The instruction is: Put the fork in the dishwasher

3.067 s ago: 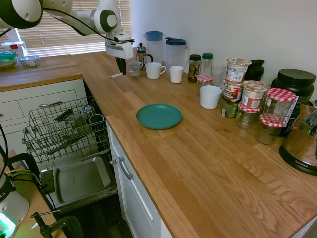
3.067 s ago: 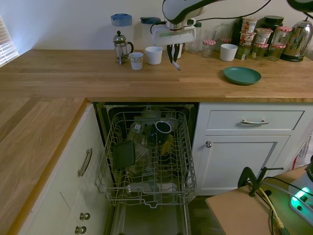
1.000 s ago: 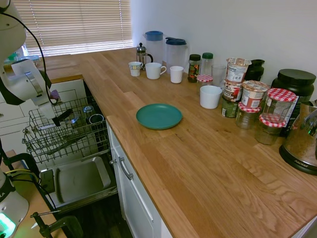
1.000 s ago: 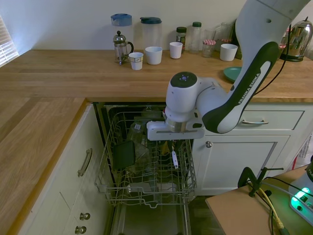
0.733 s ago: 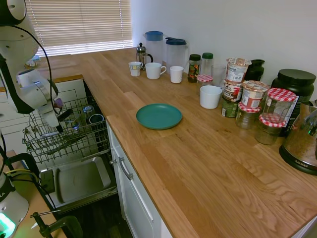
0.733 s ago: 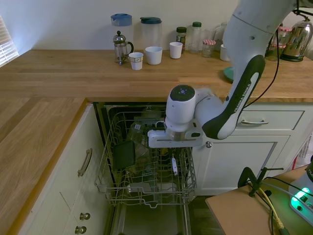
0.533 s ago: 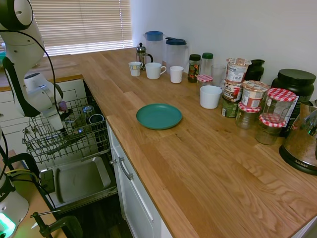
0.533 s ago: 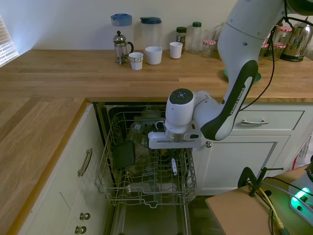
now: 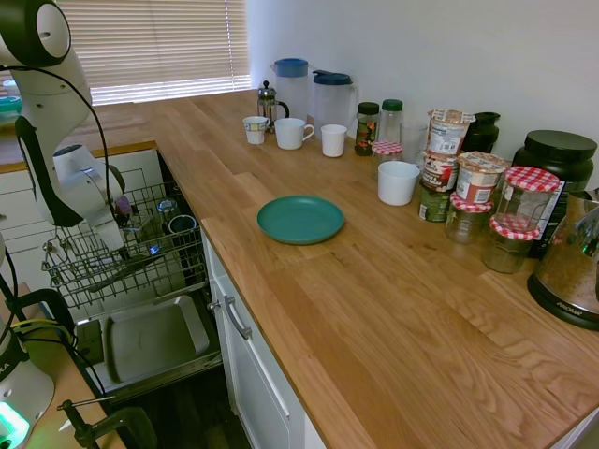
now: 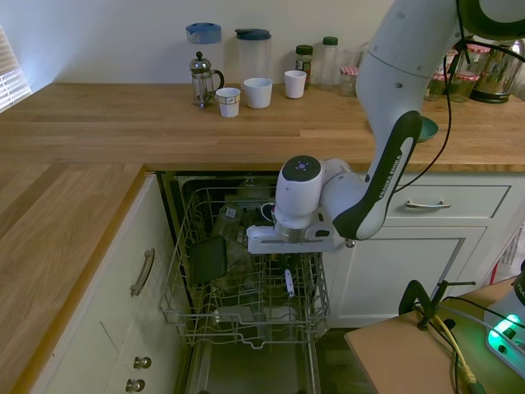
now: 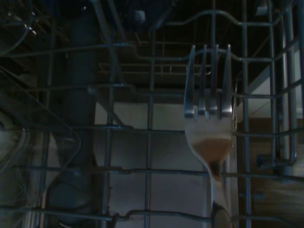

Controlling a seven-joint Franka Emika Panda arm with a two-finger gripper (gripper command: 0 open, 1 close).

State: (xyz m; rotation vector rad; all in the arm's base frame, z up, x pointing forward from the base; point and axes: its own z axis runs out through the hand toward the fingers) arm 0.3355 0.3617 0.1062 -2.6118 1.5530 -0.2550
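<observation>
The gripper (image 10: 287,256) is seen lowered into the pulled-out wire rack (image 10: 246,279) of the dishwasher (image 9: 140,309), its fingers closed narrowly on the handle of the fork (image 10: 289,282), which is held roughly level among the rack wires on the rack's right side in the second exterior view. In the wrist view the fork (image 11: 209,128) is shown close up, four tines set against the grey rack wires (image 11: 118,128). On the worktop (image 9: 374,281) a teal plate (image 9: 300,219) and white mugs (image 9: 293,133) are seen, well apart from the arm.
</observation>
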